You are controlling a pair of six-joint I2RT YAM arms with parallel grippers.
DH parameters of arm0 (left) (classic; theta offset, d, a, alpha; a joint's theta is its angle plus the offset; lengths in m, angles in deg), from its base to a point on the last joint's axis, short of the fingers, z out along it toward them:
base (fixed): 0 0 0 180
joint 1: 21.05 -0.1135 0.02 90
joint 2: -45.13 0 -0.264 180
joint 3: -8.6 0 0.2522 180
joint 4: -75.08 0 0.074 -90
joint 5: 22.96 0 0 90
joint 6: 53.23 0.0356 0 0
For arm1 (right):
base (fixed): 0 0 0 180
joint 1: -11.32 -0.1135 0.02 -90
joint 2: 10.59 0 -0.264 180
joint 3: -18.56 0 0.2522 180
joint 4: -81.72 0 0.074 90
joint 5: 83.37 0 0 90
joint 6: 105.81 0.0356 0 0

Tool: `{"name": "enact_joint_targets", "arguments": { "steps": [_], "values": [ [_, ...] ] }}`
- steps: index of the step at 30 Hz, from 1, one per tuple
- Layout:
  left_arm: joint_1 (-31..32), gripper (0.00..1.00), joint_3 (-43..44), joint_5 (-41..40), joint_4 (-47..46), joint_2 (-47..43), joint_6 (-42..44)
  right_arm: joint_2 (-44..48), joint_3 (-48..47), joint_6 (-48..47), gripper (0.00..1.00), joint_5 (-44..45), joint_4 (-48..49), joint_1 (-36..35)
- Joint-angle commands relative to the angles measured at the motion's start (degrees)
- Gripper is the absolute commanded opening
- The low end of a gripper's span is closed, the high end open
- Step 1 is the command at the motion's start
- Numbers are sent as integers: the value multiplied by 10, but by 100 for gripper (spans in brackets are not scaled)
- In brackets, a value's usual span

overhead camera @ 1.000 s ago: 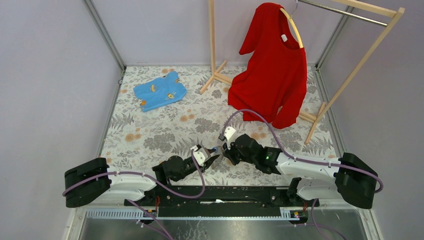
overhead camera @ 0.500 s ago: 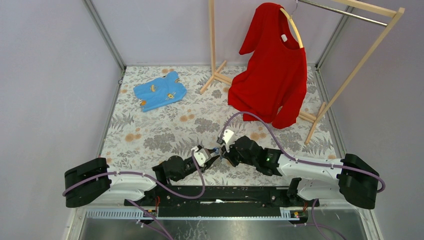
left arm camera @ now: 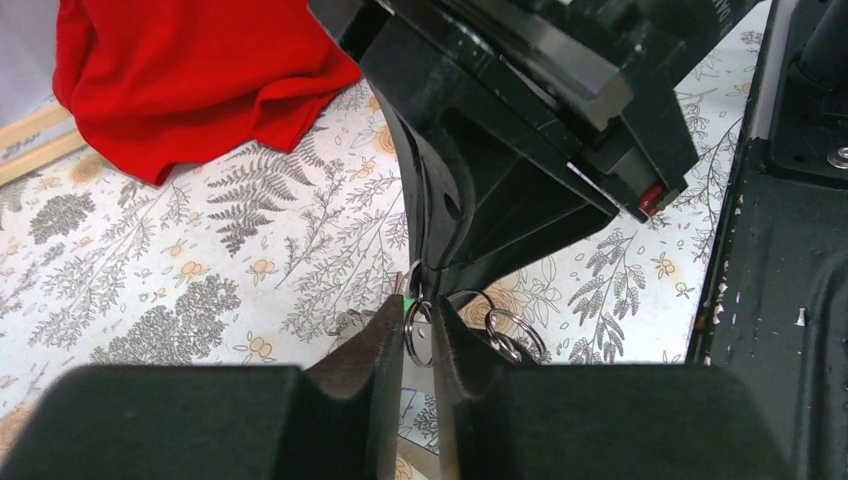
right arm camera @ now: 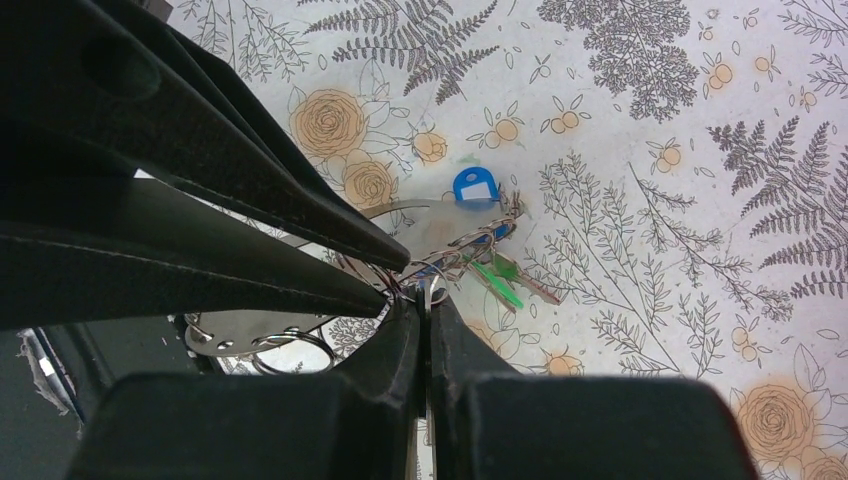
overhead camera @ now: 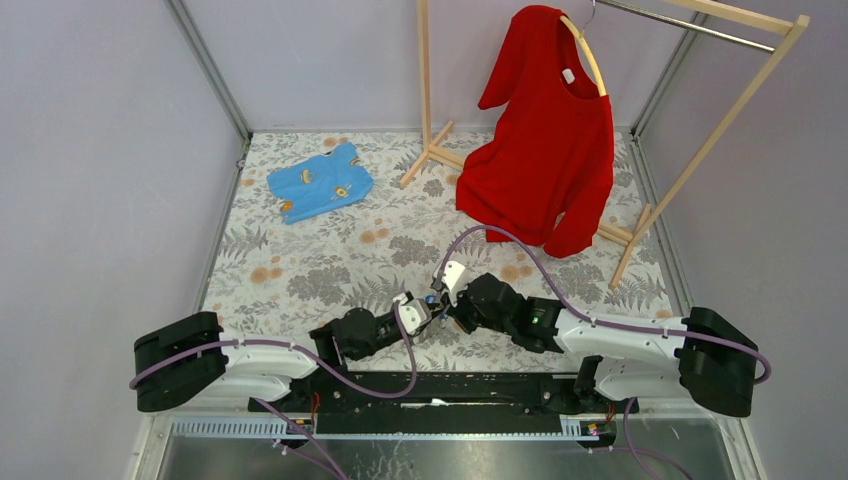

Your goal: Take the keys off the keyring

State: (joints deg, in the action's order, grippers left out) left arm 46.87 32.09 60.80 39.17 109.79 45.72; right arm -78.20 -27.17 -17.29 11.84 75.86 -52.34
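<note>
The two grippers meet low over the floral cloth at the near middle of the top view. The keys (right arm camera: 487, 250) hang in a bunch at the fingertips: silvery blades, a blue tag (right arm camera: 473, 187) and a green-headed key (right arm camera: 497, 279). My left gripper (left arm camera: 418, 318) is shut on a silvery keyring (left arm camera: 419, 335), which stands edge-on between its pads. More rings (left arm camera: 512, 335) hang just to the right. My right gripper (right arm camera: 427, 303) is shut on the edge of a silvery ring. In the top view the left gripper (overhead camera: 422, 311) touches the right gripper (overhead camera: 441, 299).
A red shirt (overhead camera: 545, 150) hangs from a wooden rack (overhead camera: 700, 150) at the back right. A blue garment (overhead camera: 320, 182) lies at the back left. A flat metal plate with holes (right arm camera: 235, 332) hangs beside the right fingers. The floral cloth (overhead camera: 300, 270) covers the table.
My left gripper has barely moved, still next to the right gripper. The right gripper has shifted slightly left and nearer. The right grip has held; the left gripper has closed further.
</note>
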Motion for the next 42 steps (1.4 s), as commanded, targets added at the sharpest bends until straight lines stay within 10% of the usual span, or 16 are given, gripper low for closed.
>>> {"name": "enact_joint_targets", "arguments": {
  "steps": [1,6,32,42],
  "values": [
    [1,15,14,14,2,-6,0,19,-21,-5,0,29,1,-6],
    [2,0,9,8,15,-22,-1,27,-14,2,0,43,-3,-6],
    [1,0,-40,-35,-257,37,-77,-22,-3,72,0,5,33,-8],
    [1,16,-44,-40,-199,-7,-75,9,-11,33,0,56,8,-7]
  ]
}}
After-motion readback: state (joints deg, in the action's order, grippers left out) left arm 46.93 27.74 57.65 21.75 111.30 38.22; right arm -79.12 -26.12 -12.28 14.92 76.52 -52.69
